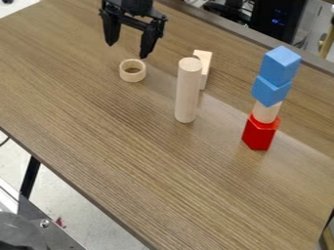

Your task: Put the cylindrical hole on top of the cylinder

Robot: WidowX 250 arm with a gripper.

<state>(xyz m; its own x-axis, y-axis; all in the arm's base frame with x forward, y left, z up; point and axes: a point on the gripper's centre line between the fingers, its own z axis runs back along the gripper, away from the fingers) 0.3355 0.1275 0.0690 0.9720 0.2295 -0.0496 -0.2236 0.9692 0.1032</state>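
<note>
Camera view: the worktop [163,180] is carrying everything. A tower is rising on its right side, with two blue blocks [281,66] sitting over a pale round piece [266,113] and a red block [260,134] at the bottom. The black hand [127,51] is hanging near the top edge, its fingers standing wide apart with nothing between them. The tall wooden cylinder [187,93] is standing upright near the middle, and a pale wooden block [205,63] is showing behind it. Smallest, the wooden ring [134,77] is lying flat just in front of the hand, hole facing up, apart from the cylinder.

The step in hand is looking like the pick-up. The next move is calling for lining up over the ring, lowering and closing on it, keeping it level for setting on the cylinder's top without tipping the cylinder.
</note>
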